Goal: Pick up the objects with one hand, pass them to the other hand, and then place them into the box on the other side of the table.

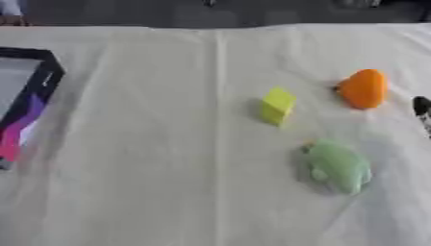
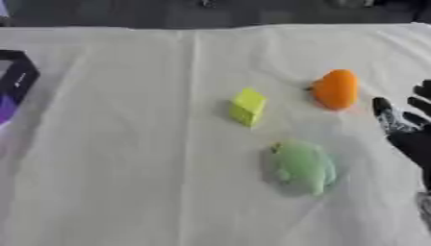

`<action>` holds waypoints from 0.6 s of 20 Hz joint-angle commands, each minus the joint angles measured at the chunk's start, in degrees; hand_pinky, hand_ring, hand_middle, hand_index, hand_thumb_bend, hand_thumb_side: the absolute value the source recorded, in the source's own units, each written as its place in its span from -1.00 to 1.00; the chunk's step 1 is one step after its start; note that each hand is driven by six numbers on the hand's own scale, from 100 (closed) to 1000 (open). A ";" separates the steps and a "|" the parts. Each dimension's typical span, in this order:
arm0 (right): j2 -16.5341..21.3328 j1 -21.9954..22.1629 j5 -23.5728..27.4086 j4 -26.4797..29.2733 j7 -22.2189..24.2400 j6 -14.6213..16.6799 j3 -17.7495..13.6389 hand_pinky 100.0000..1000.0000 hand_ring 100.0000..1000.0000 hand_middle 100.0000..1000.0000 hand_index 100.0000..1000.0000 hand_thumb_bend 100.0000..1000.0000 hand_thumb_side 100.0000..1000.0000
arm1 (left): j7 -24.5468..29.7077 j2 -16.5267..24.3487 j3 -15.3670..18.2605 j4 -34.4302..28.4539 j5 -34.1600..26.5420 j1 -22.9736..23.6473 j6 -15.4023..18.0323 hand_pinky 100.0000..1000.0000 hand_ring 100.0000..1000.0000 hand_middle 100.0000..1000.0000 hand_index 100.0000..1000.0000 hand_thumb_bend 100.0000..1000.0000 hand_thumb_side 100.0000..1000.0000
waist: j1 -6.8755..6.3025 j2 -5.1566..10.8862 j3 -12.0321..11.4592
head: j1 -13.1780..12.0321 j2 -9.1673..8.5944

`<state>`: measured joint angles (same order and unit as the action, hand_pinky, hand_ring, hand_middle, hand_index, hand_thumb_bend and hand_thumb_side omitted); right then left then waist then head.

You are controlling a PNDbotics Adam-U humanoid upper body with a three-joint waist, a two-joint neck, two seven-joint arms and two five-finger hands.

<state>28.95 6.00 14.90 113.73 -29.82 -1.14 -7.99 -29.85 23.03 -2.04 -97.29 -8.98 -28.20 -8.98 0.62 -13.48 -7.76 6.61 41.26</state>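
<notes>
Three objects lie on the white cloth right of centre: a yellow block, an orange rounded object behind it to the right, and a pale green soft object nearest me. My right hand comes in at the right edge, black, fingers straight and spread, holding nothing, a short way right of the orange object. A black-rimmed box sits at the left edge with purple and pink on its side. The left hand does not show.
The white cloth covers the whole table, with a crease running down its middle. A dark strip of floor lies beyond the far edge.
</notes>
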 commanded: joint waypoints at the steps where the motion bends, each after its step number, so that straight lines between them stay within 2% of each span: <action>1: 1.02 -0.34 -0.32 0.86 0.11 0.24 -0.60 0.55 0.66 0.59 0.69 -0.14 -0.73 | -0.20 -0.13 0.67 -0.44 0.12 -0.37 0.51 0.42 0.25 0.38 0.60 -0.95 0.56 | 0.81 0.60 -0.10 | 0.70 0.25; 3: 0.75 -0.52 -0.40 0.86 0.20 0.34 -0.47 0.56 0.71 0.65 0.74 -0.23 -0.65 | -0.18 -0.73 0.49 -0.29 0.11 -0.24 0.72 0.43 0.28 0.39 0.64 -0.94 0.57 | 0.85 0.85 -0.26 | 1.28 0.14; 6: 0.65 -0.66 -0.70 0.86 0.42 0.58 -0.27 0.56 0.72 0.67 0.76 -0.25 -0.62 | -0.08 -1.04 0.40 -0.14 0.21 -0.20 0.93 0.43 0.28 0.39 0.65 -0.94 0.57 | 0.91 1.12 -0.50 | 2.26 0.49; 12: 1.68 -0.27 -0.89 0.86 0.57 0.66 -0.33 0.55 0.69 0.61 0.72 -0.14 -0.69 | 0.01 -0.87 0.18 -0.03 0.28 -0.31 0.85 0.43 0.26 0.37 0.61 -0.94 0.56 | 1.02 1.43 -0.40 | 2.99 2.00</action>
<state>28.98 5.65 14.36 113.73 -29.34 -0.64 -7.95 -29.86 21.25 -1.99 -96.85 -8.95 -27.78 -8.23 0.87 -13.40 -8.17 9.32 42.81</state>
